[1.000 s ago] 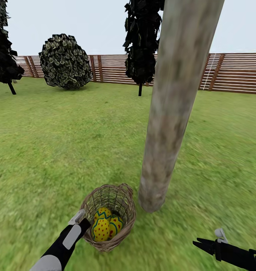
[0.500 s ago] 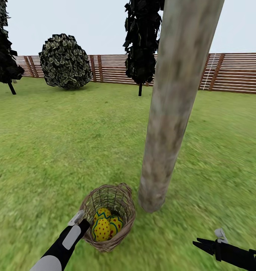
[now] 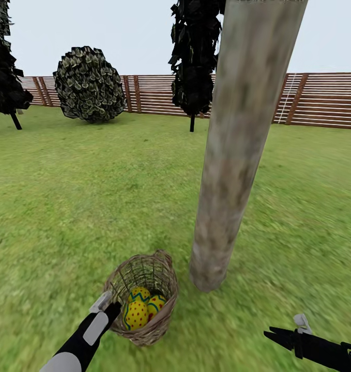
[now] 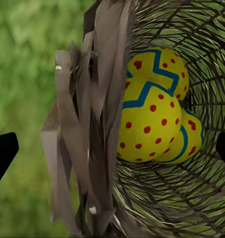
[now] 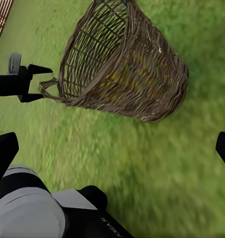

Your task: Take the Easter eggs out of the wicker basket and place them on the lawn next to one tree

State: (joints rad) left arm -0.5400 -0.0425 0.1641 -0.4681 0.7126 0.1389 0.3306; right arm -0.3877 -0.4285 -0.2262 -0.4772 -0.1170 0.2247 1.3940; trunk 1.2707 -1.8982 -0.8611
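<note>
left gripper (image 3: 109,305) straddles the wicker basket (image 3: 144,281) rim, fingers spread – basket on the lawn (image 3: 66,206) just beside the tree (image 3: 237,155), roughly upright, mouth facing up; easter eggs (image 3: 138,309) inside, long axes roughly up – close squarely on the rim, tilt gently. right gripper (image 3: 271,336) spread, idle

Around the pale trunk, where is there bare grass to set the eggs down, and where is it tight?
Open lawn lies right of the tree toward the right gripper, and behind it toward the fence. Tight: the strip between trunk and wicker basket; the left gripper straddles the rim on the side away from the trunk.
</note>
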